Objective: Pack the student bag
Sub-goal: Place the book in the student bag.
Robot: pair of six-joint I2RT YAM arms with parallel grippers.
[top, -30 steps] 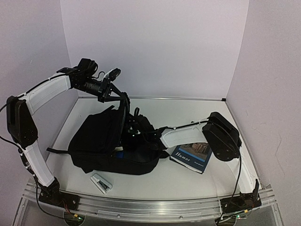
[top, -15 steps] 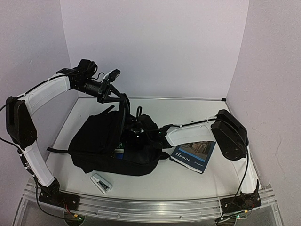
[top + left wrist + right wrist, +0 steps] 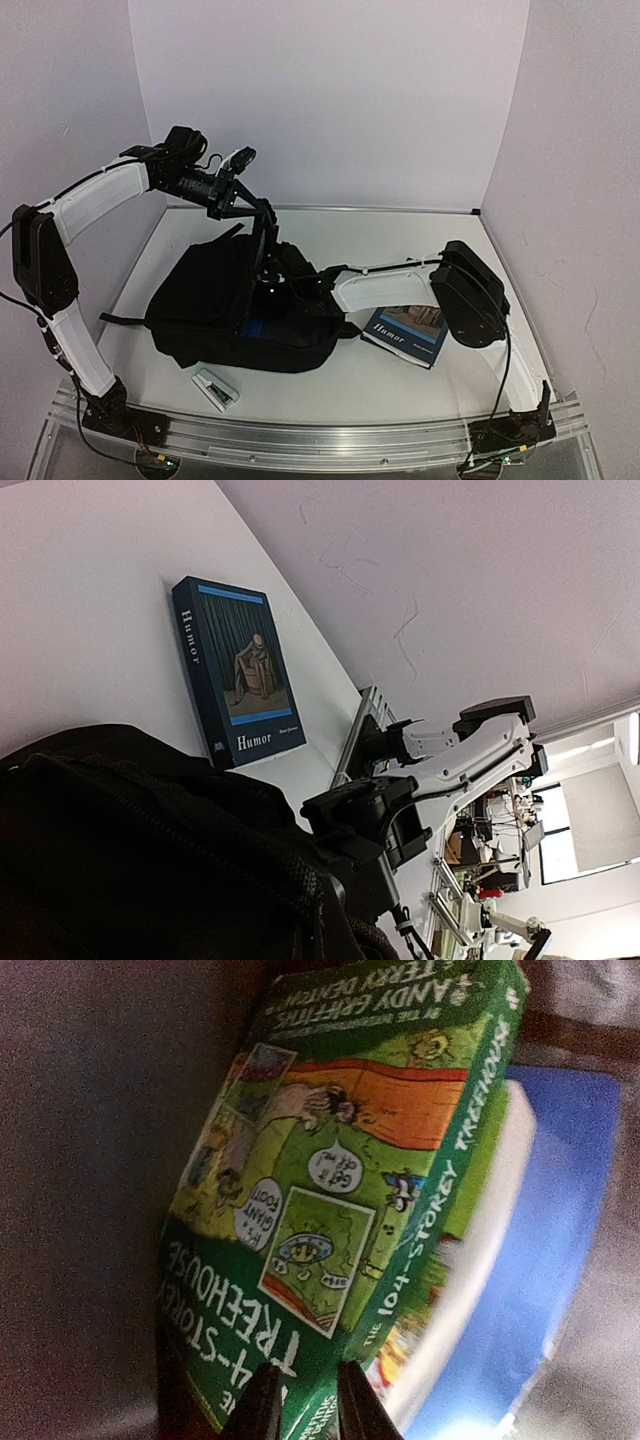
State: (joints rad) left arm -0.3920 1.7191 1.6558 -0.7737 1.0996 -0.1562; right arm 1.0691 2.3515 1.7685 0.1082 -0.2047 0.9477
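Observation:
The student bag [image 3: 205,300], a big black backpack, lies on the table left of centre. My left gripper [image 3: 238,196] is shut on the bag's upper flap and holds it up at the bag's back edge. In the left wrist view only black bag fabric [image 3: 150,860] shows where the jaws are. My right arm reaches into the opening from the right, and its gripper is hidden inside the bag in the top view. In the right wrist view my right gripper [image 3: 308,1405] is shut on the lower corner of a green Treehouse book [image 3: 330,1190], one finger on each side.
A blue and white book [image 3: 545,1260] lies under the green one inside the bag's dark lining [image 3: 90,1160]. A dark blue "Humor" book [image 3: 408,332] lies on the table right of the bag. A small white and dark object [image 3: 215,388] sits in front of the bag.
My right arm drew back to the right, then pushed left and deeper into the bag opening. The left arm has held the flap still.

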